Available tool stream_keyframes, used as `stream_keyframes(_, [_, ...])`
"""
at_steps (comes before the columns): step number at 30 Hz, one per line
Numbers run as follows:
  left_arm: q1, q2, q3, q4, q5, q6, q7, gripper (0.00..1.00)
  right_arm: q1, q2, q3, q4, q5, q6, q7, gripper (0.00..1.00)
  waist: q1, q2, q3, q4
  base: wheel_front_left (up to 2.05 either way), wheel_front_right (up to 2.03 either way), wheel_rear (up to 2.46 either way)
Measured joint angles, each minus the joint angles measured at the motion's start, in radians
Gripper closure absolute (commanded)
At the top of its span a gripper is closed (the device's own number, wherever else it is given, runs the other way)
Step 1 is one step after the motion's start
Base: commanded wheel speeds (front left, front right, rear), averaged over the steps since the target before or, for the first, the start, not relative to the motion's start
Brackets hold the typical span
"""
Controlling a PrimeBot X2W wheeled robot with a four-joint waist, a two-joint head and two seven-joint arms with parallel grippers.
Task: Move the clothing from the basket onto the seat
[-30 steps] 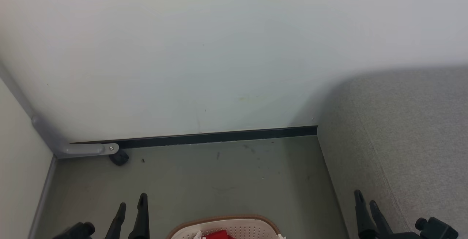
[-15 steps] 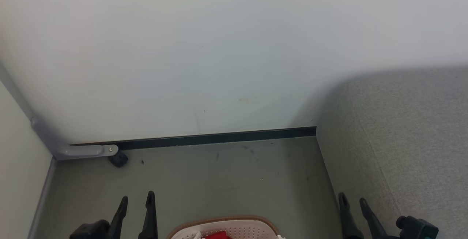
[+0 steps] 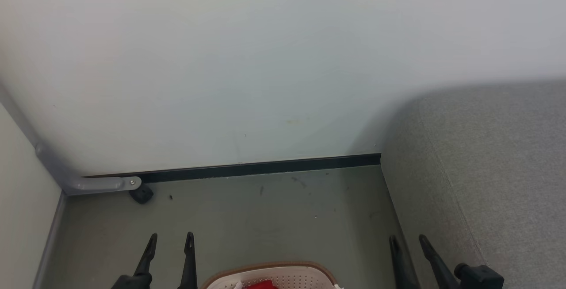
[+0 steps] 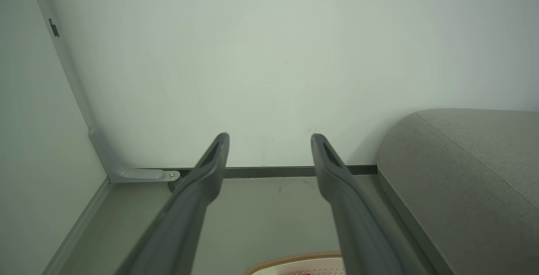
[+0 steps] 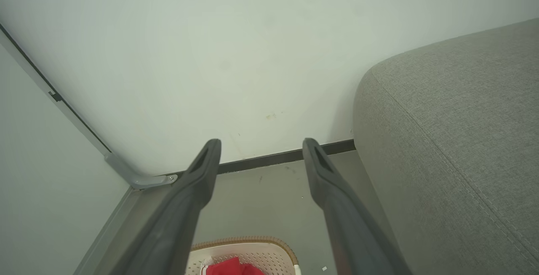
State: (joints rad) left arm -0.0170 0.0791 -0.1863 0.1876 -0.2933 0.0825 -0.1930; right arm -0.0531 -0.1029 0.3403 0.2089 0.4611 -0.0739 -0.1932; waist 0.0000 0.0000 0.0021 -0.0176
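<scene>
- Head view: the left gripper (image 3: 171, 241) and the right gripper (image 3: 408, 242) both stand empty with jaws spread wide, fingers pointing at the wall (image 3: 265, 59). The basket (image 3: 270, 265) sits between the two, behind their tips, with the clothing (image 3: 261, 285) lying red inside it. The seat (image 3: 495, 169) is just outboard of the right gripper.
- Left wrist view: the parted fingers (image 4: 210, 161) frame bare floor (image 4: 261, 216). The basket rim peeks in below them, under the inner finger. A reddish trace there may be the clothing, though too little shows to be sure.
- Right wrist view: below the wide-apart fingers (image 5: 202, 169) the basket shows a red garment. The seat rises close beside the outer finger.
- Step in hand, as I judge it: the approach to a first pick, with nothing gripped yet.
- The next move calls for drawing a gripper back and down over the basket. The open jaws then go into the fabric and close on a fold.
</scene>
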Motion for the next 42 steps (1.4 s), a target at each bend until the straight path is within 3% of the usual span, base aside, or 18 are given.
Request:
stream_keyframes(17, [0.001, -0.005, -0.008, 0.016, 0.213, 0.041, -0.057, 0.00, -0.001, -0.015, 0.067, -0.017, -0.225, -0.041, -0.056, 0.00, 0.0000, 0.0000, 0.016, -0.003, 0.00, 0.00, 0.00])
stream_keyframes(42, [-0.001, -0.016, 0.048, 0.035, 0.195, 0.041, -0.057, 0.00, 0.000, -0.009, 0.033, -0.035, -0.225, -0.042, -0.056, 0.00, 0.0000, 0.0000, 0.031, -0.006, 0.00, 0.00, 0.00])
